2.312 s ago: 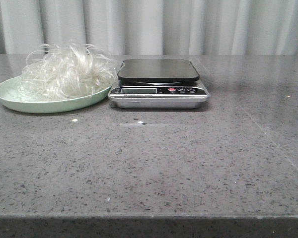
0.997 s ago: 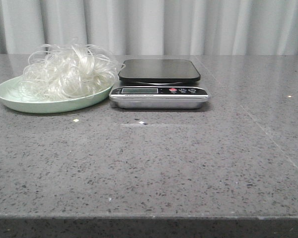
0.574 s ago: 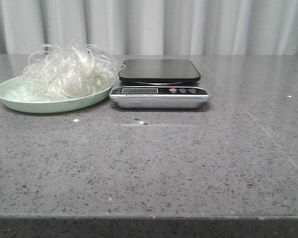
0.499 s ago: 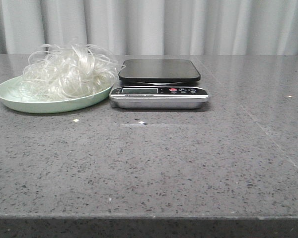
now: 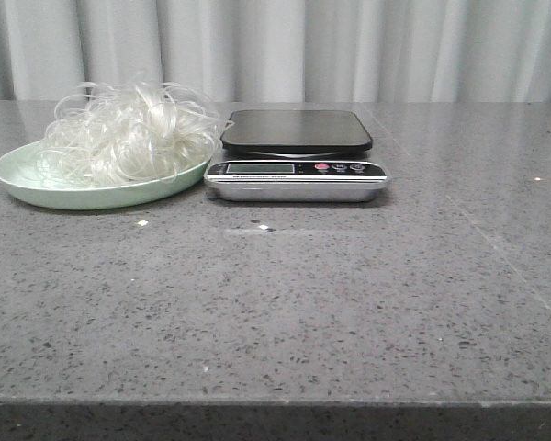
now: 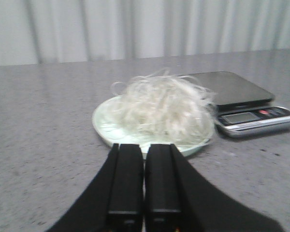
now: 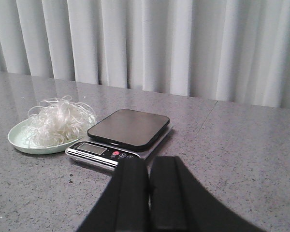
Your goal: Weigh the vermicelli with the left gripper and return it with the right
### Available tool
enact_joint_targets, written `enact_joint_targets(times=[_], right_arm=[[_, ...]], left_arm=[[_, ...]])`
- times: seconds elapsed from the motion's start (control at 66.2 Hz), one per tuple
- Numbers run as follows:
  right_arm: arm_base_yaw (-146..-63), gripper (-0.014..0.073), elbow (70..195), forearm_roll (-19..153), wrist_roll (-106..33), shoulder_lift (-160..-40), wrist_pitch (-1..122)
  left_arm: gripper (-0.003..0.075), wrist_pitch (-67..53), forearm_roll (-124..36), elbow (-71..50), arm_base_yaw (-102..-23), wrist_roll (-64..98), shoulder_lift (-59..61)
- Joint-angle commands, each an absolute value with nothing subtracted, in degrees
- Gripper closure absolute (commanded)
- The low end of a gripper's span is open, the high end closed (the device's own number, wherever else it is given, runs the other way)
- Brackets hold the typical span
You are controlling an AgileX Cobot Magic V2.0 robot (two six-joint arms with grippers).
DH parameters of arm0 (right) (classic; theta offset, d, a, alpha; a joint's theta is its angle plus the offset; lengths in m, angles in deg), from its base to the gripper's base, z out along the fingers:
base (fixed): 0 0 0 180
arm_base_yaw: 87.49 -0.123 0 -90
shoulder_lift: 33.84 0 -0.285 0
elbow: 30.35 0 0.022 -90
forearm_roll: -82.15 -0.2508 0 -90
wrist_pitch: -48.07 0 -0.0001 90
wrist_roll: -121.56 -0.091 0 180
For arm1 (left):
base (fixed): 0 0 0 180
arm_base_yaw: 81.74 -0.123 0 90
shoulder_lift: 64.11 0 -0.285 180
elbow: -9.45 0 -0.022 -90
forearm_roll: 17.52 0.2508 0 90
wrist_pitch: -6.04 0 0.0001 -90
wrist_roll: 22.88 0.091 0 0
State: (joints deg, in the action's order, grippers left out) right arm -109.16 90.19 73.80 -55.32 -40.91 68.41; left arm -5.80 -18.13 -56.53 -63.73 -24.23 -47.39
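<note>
The vermicelli [image 6: 164, 112], a fluffy heap of thin, glossy, translucent white looping strands, lies straight ahead of my left gripper [image 6: 144, 181], apart from it, with bare table between the fingertips and the plate's near rim. My two tapering black left fingers [image 6: 126, 179] are pressed together with only a thin seam between them; they hold nothing and touch nothing. My right gripper [image 7: 149, 193] is likewise closed, its black fingers side by side and empty, and it hangs over the speckled grey stone table [image 5: 285, 312] nearer to me than the scale.

The heap rests on a shallow, round, pale green plate [image 5: 37, 188] on the left half of the table. It is a rounded mound with no clear long axis; its loops curl out every way, and a few strands reach over the plate's right edge. Just beside that edge sits the silver kitchen scale with a bare black, rounded-square platform [image 5: 296, 130]. I cannot tell whether plate and scale touch. Behind everything hangs a pleated white curtain [image 5: 285, 46].
</note>
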Motion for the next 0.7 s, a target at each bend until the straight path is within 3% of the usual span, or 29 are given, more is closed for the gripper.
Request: enact_joint_targets(times=[0.0, 0.151, 0.68], right_arm=[[-108.95, 0.0427, 91.54, 74.35, -54.80, -41.13, 64.33], [-108.95, 0.0427, 91.54, 74.35, -54.80, -41.18, 64.33], [-108.95, 0.0427, 91.54, 74.35, -54.80, -41.18, 64.67]], left_arm=[[0.0586, 2.28, -18.34, -59.63, -71.17, -24.21, -51.43], [0.0586, 4.74, -17.86, -66.90, -78.85, -24.21, -57.64], [0.0586, 7.59, -15.96, -68.34, -79.25, -24.21, -57.86]])
